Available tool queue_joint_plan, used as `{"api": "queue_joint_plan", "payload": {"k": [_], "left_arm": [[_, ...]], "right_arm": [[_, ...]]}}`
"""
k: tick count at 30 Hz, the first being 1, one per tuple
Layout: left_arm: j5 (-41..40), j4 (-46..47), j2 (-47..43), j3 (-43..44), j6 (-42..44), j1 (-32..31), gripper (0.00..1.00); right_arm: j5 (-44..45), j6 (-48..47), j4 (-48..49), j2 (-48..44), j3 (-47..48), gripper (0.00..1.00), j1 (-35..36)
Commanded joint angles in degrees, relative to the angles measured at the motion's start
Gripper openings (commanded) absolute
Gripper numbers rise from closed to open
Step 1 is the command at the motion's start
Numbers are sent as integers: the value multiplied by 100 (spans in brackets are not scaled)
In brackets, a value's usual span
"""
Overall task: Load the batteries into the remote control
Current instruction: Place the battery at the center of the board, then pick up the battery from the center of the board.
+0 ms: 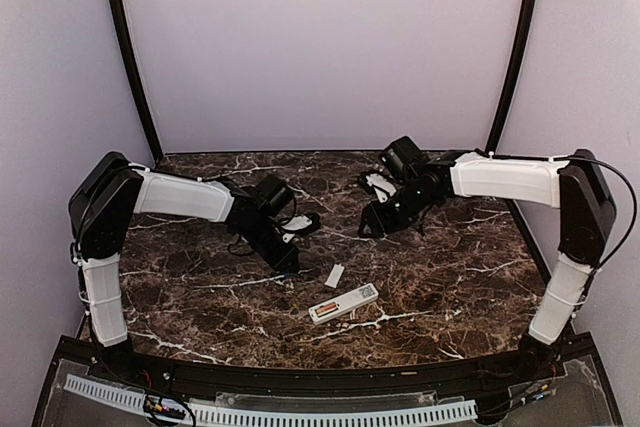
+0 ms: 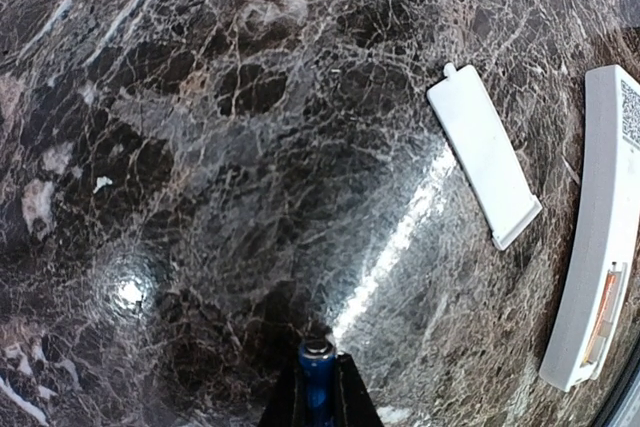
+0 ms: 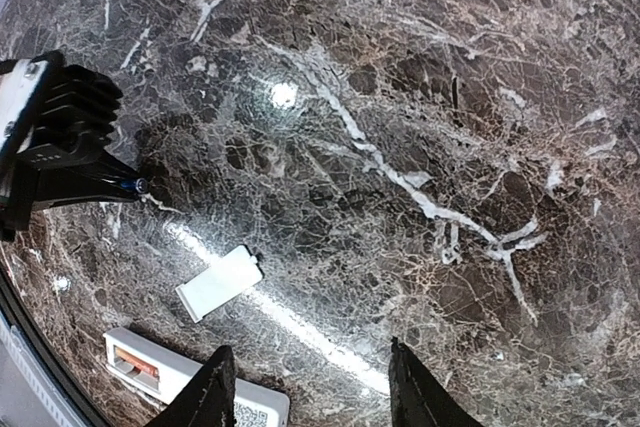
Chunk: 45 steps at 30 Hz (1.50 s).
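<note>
The dark marble table (image 1: 200,297) carries the slim white plastic remote control (image 1: 344,303), back up, orange battery (image 1: 325,309) already seated; beside it lies the flat white cover (image 1: 335,275); next, the second cell must align over the free slot; the left gripper (image 2: 318,387) clamps the blue battery (image 2: 317,372); the right gripper (image 3: 305,387) hangs parted, empty.

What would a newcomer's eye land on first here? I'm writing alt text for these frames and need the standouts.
First, the white remote control lying back-up near the front middle of the dark marble table, its battery bay open with an orange battery already inside. Just behind it lies the small white cover, apart from the remote. Then the left hand, shut on a blue battery held just above the table.
</note>
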Motion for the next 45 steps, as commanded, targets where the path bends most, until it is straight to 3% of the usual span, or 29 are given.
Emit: {"api": "queue_joint_plan", "payload": {"k": [1,3,7,11,14,19,22,31,39,45], "left_arm": [[-245,-833,270,-261,203,88,0],[-164,-830,228,-318,215,221,4],[16,-769,8,-480,254,396,21],[61,-841,8,-536,318,394,35],[283,-902,-41,-630,345,394,41],[-90,-980,-163,-702,-79,386,47],[-659,-1018,-195,-846,-236,366,48],[-1045,-1083,-212,-932,-119,211,45],[-1189,-876,-212,-1031,54,110,25],[-1054,-885,-206,-1050,173,5,21]], "right_arm": [[16,37,-594,344,463,49,-16],[69,-17,-734,420,659,49,-15],[117,-233,-659,381,893,49,-15],[151,-394,-308,197,696,49,-17],[117,-368,-223,-17,507,49,-16],[63,-333,183,-564,-59,49,-16],[57,-317,277,-737,-230,49,-15],[-53,-317,464,-1137,-582,49,-15],[-109,-311,533,-1265,-775,49,-16],[-82,-419,502,-1264,-785,49,-15]]}}
